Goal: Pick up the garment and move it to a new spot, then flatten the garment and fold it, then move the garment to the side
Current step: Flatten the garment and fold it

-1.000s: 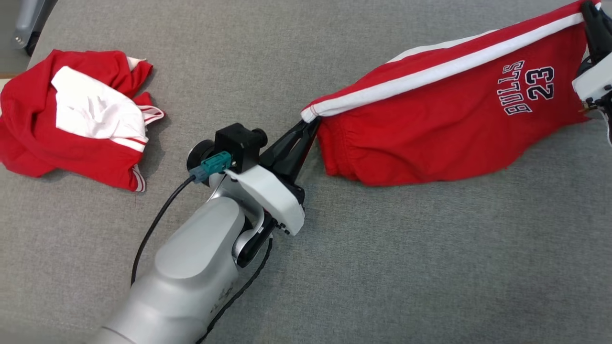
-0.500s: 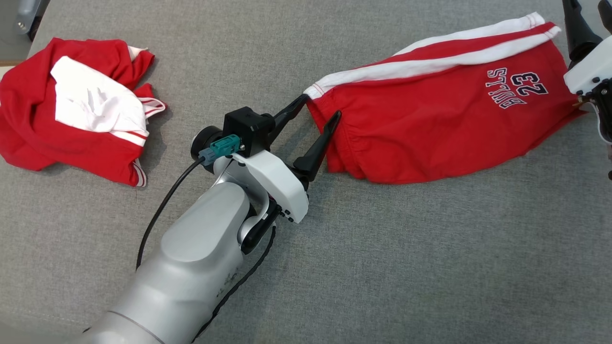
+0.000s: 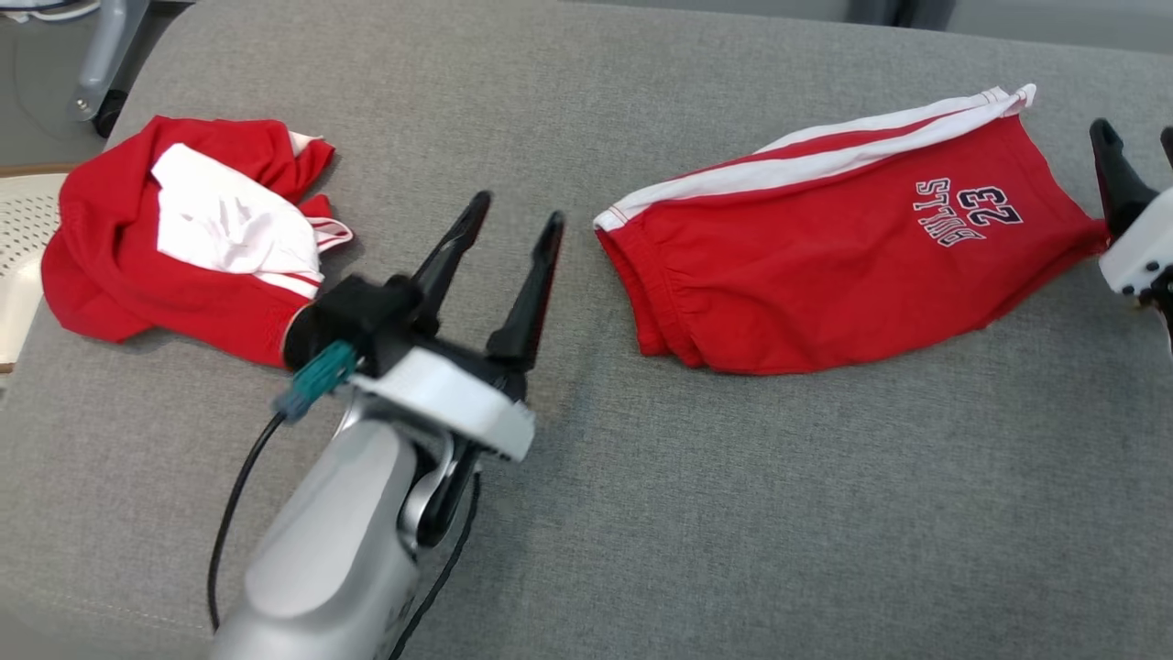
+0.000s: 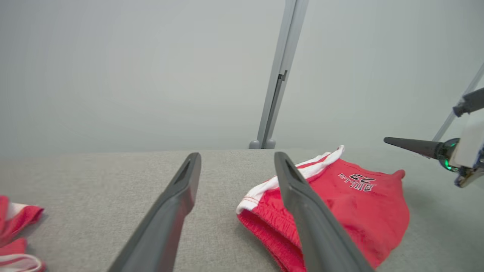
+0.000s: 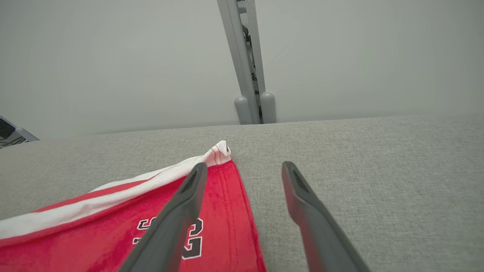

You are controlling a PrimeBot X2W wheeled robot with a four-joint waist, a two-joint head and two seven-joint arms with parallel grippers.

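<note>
Red shorts (image 3: 825,275) lie flat on the grey cushion (image 3: 733,513), both hands empty.
Left hand (image 3: 518,208) and right hand (image 3: 1134,131) flank them, fingers spread wide; a crumpled red top (image 3: 110,266) lies far left.

A crumpled red-and-white garment (image 3: 183,247) lies on the grey fabric surface (image 3: 733,504) near its left edge. A white perforated item (image 3: 23,247) sits just beside it; a grey metal post (image 3: 101,55) stands beyond.
</note>
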